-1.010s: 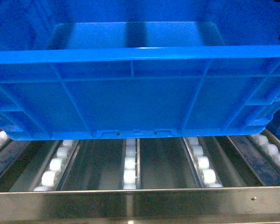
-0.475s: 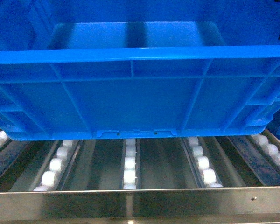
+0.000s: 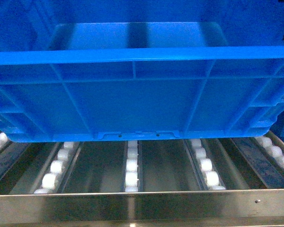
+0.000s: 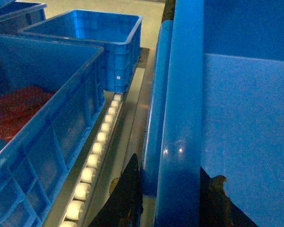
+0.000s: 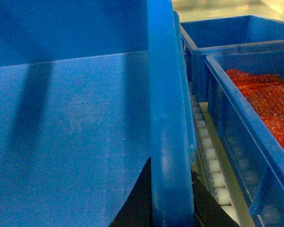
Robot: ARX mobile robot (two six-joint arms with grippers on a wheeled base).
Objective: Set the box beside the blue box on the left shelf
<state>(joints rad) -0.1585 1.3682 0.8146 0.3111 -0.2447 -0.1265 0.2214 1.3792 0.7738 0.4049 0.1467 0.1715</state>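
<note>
The box [image 3: 132, 104], a large bright-blue ribbed crate without a top, fills the head view and hangs just above the shelf's [image 3: 142, 203] white roller tracks [image 3: 131, 165]. My left gripper [image 4: 175, 172] is shut on the box's left rim [image 4: 180, 118], one dark finger outside the wall and one inside. On the opposite side, my right gripper [image 5: 171, 175] is shut on the right rim [image 5: 163, 118] the same way. A blue box [image 4: 61, 118] holding red material sits on the rollers close to the left.
Behind the left neighbour stands an unfilled blue crate [image 4: 85, 33]. On the right, another blue crate [image 5: 241, 123] with red contents and a further crate [image 5: 227, 38] stand alongside. Roller tracks [image 4: 97, 151] [image 5: 210, 161] run in the narrow gaps on both sides.
</note>
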